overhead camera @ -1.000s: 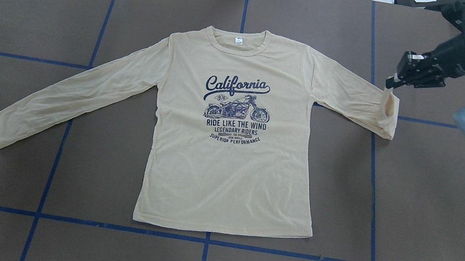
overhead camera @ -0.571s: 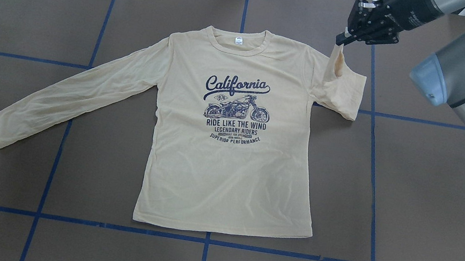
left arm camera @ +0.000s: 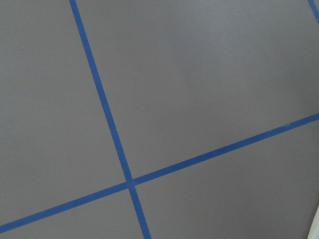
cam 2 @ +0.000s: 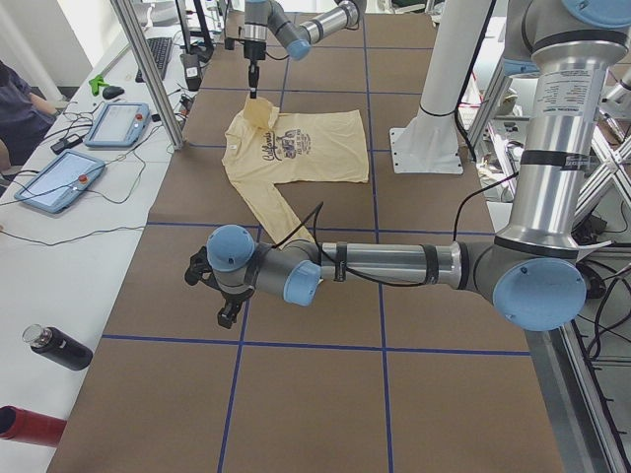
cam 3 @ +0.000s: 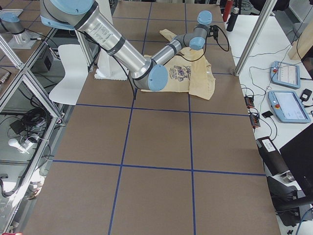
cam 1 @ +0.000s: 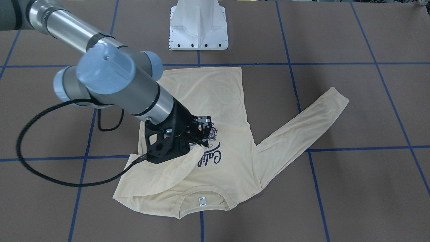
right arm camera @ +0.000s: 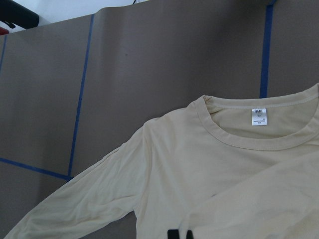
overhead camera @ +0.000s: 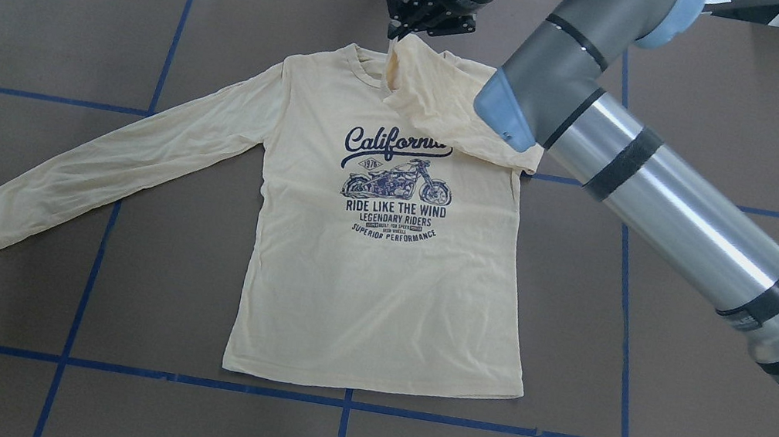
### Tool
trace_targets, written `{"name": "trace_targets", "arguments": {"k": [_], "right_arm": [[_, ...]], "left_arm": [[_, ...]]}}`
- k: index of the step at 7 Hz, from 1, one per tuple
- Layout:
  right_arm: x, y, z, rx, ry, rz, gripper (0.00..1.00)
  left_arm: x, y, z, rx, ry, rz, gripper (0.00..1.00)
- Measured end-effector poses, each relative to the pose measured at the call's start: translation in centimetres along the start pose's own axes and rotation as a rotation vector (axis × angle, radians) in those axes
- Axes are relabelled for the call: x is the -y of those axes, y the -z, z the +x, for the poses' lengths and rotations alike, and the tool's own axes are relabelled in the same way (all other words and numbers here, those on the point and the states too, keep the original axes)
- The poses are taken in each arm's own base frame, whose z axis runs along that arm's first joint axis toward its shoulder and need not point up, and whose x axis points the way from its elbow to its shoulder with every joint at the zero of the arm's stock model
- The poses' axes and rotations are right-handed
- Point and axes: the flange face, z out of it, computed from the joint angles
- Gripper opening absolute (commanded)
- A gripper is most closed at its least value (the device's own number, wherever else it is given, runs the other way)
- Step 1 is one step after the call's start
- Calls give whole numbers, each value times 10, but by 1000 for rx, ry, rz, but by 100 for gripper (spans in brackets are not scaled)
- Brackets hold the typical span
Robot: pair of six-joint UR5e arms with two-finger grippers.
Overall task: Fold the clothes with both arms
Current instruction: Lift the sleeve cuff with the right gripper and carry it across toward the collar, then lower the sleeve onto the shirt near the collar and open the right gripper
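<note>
Front-facing, you see the right gripper (cam 1: 202,139) clamped on a sleeve (cam 1: 161,171) of the cream T-shirt (cam 1: 215,97), which lies print-up mid-frame; overhead, that sleeve is held over the collar (overhead camera: 361,64) at top centre. From the left end, the left gripper (cam 2: 225,315) hangs over brown table (cam 2: 325,394) at lower left — its jaws stand open. The right wrist view shows you the white neck label (right arm camera: 259,116).

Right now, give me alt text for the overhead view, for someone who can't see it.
The right arm's pincer holds one sleeve of a cream T-shirt, folding it over the chest. The shirt lies print-up on a brown table, other sleeve spread flat.
</note>
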Motion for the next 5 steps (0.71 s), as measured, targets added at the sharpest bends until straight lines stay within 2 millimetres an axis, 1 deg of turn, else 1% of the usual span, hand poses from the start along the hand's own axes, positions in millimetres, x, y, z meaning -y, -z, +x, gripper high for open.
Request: {"name": "trace_targets", "arguments": {"k": [1, 2, 3, 4, 5], "right_arm": [[-10, -33, -6, -40, -2, 15, 0], [-18, -58, -10, -71, -3, 23, 0], [-24, -77, -17, -95, -2, 31, 0], [-30, -91, -25, -113, 3, 41, 0], [-35, -100, -30, -123, 8, 51, 59]], "left_arm": [[0, 0, 0, 0, 1, 0, 100], [1, 0, 0, 0, 0, 0, 100], [1, 0, 0, 0, 0, 1, 100], [2, 0, 0, 0, -1, 1, 100], [3, 1, 1, 0, -2, 2, 100]]}}
